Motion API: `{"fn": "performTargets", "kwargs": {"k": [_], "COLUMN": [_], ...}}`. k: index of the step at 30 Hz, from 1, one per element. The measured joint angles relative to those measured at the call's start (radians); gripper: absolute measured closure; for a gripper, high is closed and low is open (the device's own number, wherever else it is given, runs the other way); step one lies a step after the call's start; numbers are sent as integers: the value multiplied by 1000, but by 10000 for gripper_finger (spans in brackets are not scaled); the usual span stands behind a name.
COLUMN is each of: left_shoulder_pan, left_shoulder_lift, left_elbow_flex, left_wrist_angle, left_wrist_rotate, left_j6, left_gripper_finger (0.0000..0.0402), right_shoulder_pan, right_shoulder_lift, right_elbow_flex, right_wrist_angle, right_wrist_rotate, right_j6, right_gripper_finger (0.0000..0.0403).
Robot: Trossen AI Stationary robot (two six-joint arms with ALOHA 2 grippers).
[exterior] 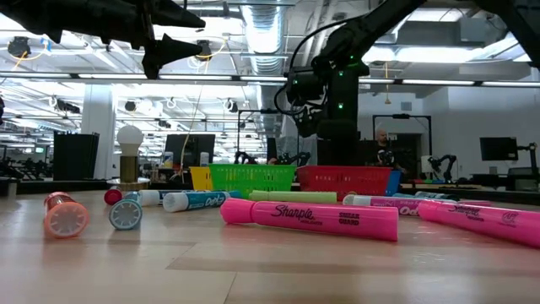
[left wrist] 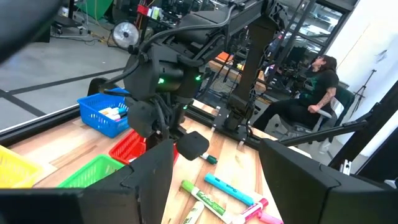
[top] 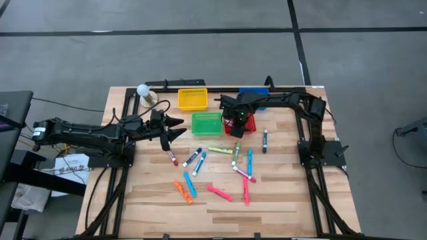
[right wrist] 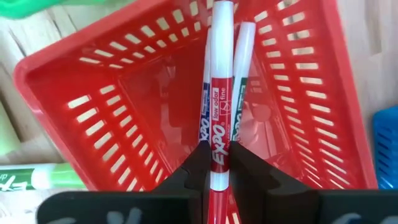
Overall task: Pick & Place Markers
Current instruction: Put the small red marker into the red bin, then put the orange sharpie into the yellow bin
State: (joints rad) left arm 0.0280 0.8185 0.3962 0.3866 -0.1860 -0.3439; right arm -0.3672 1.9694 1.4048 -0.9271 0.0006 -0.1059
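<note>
My right gripper (top: 235, 124) hangs over the red basket (right wrist: 130, 87), pointing down, shut on a red-and-white marker (right wrist: 217, 74). A second white marker with a green label (right wrist: 241, 81) lies inside that basket. Several pink, blue, green, orange and black markers (top: 220, 167) lie flat on the wooden table. My left gripper (top: 175, 128) hovers open above the table's left half, nothing between its fingers (left wrist: 149, 180). My right gripper pinches the red marker's labelled barrel (right wrist: 216, 142) between its two fingers, which come from above and point down. The marker runs on past the fingertips, down into the red basket. Whether its lower end touches the basket, I cannot tell.
A green basket (top: 206, 123) stands just left of the red one, a yellow basket (top: 192, 99) and a blue basket (top: 253, 93) at the far edge. A small lamp-like white ball (top: 143, 91) stands at the far left. A person sits beyond the table (left wrist: 320, 81).
</note>
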Motion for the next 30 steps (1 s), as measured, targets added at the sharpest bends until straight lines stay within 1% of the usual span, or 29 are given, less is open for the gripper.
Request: {"fn": "performTargets", "kwargs": {"k": [6,21,30], "left_shoulder_pan": [0,0,0], "left_shoulder_lift": [0,0,0], "left_elbow_flex": [0,0,0], "left_wrist_angle": [0,4,4], "left_wrist_rotate": [0,0,0], "left_j6": [0,0,0], "left_gripper_finger": [166,166,166], "right_shoulder_pan": [0,-1,-1], "right_shoulder_lift": [-1,-2,-5], "right_elbow_flex": [0,0,0], "right_wrist_angle": [1,5,-41], "right_wrist_rotate": [-1,-1,-4], "right_j6": [0,80,73], "right_gripper_finger": [356,297,290]}}
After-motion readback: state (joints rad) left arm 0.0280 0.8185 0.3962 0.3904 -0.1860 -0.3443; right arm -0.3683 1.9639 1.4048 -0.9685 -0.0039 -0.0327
